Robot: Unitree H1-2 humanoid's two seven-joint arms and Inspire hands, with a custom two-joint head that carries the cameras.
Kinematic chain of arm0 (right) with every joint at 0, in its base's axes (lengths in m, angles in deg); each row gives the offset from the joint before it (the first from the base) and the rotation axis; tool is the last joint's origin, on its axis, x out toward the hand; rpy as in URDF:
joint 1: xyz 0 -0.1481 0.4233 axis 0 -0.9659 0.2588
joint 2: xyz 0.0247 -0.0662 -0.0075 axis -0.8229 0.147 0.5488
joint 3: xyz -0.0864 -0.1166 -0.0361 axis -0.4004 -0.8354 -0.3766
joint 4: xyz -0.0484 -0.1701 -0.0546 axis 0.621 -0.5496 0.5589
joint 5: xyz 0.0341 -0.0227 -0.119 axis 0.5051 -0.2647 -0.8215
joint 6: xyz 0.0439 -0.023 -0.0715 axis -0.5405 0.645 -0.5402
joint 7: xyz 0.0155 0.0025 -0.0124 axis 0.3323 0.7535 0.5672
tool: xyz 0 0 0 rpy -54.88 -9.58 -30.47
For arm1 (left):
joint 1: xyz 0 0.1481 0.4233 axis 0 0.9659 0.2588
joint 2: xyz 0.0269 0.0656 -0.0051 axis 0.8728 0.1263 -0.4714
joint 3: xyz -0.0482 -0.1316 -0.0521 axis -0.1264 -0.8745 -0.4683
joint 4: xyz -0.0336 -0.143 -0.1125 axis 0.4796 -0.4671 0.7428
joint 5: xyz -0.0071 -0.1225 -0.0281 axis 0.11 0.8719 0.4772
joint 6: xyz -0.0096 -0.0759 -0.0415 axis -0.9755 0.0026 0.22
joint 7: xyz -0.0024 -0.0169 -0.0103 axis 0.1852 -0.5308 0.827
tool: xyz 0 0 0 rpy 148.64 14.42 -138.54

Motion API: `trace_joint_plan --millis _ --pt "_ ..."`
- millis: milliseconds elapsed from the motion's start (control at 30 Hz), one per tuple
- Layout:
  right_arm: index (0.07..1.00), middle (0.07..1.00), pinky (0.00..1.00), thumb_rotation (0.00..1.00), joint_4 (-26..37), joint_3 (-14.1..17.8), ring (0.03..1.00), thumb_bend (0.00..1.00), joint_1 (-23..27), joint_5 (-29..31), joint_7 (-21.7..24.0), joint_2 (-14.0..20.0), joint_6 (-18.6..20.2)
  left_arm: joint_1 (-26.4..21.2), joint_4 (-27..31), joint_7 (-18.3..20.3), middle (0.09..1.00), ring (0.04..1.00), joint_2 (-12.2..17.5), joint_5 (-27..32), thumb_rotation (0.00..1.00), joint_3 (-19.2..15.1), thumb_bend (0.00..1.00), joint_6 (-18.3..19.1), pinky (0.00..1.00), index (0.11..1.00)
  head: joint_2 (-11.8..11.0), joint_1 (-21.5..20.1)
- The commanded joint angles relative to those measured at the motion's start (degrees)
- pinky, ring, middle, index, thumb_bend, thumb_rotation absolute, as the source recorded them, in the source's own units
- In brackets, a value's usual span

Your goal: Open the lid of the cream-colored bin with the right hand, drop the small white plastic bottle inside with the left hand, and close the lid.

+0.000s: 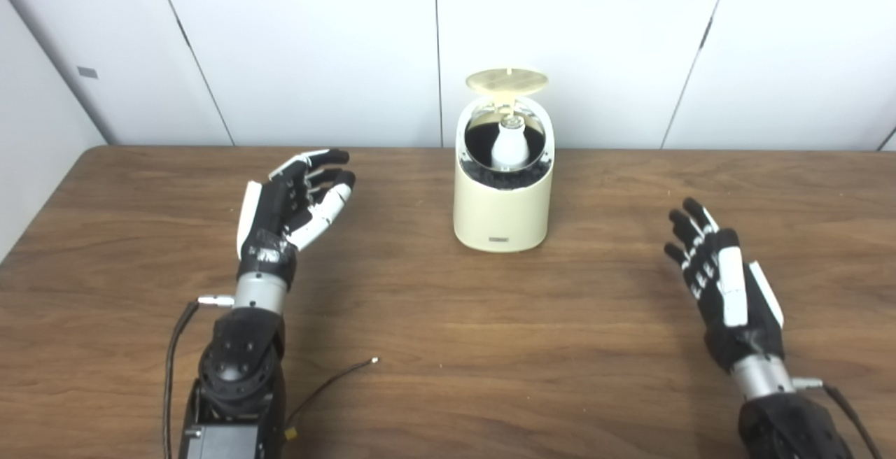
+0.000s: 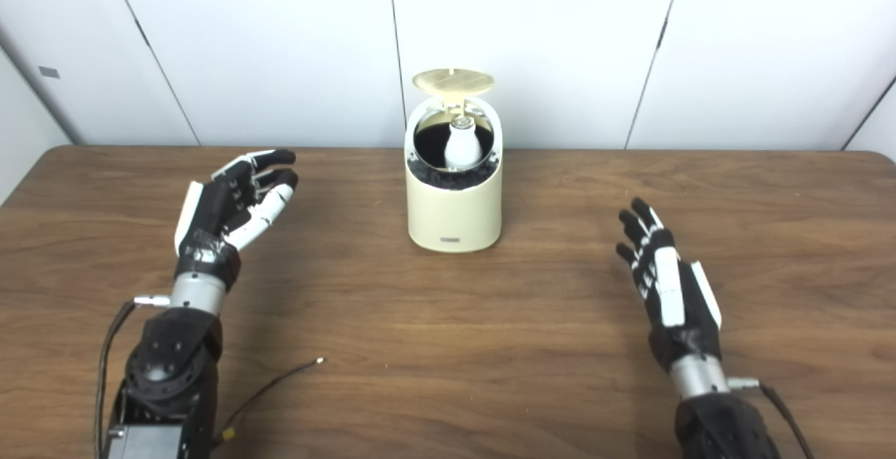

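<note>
The cream-colored bin (image 1: 500,217) stands at the middle back of the wooden table (image 1: 448,347). Its round lid (image 1: 507,80) is tipped up, leaving the mouth uncovered. Inside, against the dark lining, rests the small white plastic bottle (image 1: 509,145), neck up. My left hand (image 1: 294,207) hovers to the bin's left, well apart from it, open with fingers slightly curled and nothing in it. My right hand (image 1: 721,280) is low on the right, nearer the front, open and flat with its fingers spread, also far from the bin.
White wall panels (image 1: 315,46) run along the table's far edge. A thin loose black cable (image 1: 336,378) lies on the wood by my left forearm. Another cable (image 1: 843,410) trails from my right wrist.
</note>
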Motion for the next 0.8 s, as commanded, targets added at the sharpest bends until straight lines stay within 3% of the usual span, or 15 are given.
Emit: trace_joint_plan --millis 0,233,400,533,767 --pt "0.913 0.934 0.95 1.0 3.0 -0.5 0.965 0.69 3.9 -0.7 0.5 1.0 0.8 0.8 1.5 0.0 0.88 0.846 0.2 0.0 1.0 0.4 0.53 -2.5 0.82 0.919 0.1 -0.1" --pt "0.895 0.923 0.96 1.0 4.0 -2.7 0.953 0.66 10.7 -5.2 0.1 2.9 3.6 6.9 0.0 0.2 0.989 0.976 -2.5 2.8 1.0 1.1 0.63 -6.8 1.0 0.998 0.3 -0.8" --pt "0.886 0.934 0.96 1.0 5.9 -4.7 0.959 0.66 17.0 -8.5 0.7 4.0 9.9 9.1 -0.8 -0.3 0.991 0.991 -3.6 2.8 1.0 1.3 0.65 -9.1 1.0 1.0 0.4 -1.4" --pt "0.874 0.93 1.0 1.0 4.8 -6.1 0.965 0.62 21.7 -10.2 1.2 4.1 11.6 10.2 -1.3 -0.7 0.983 0.983 -3.9 2.2 1.0 1.4 0.68 -9.9 1.0 0.982 0.4 -1.6" --pt "0.877 0.926 0.93 1.0 0.6 -10.7 0.947 0.6 30.9 -17.1 2.5 5.7 14.2 11.7 -2.3 -0.9 0.961 0.967 -4.3 2.2 1.0 1.7 0.69 -11.6 0.98 0.96 0.3 -2.2"
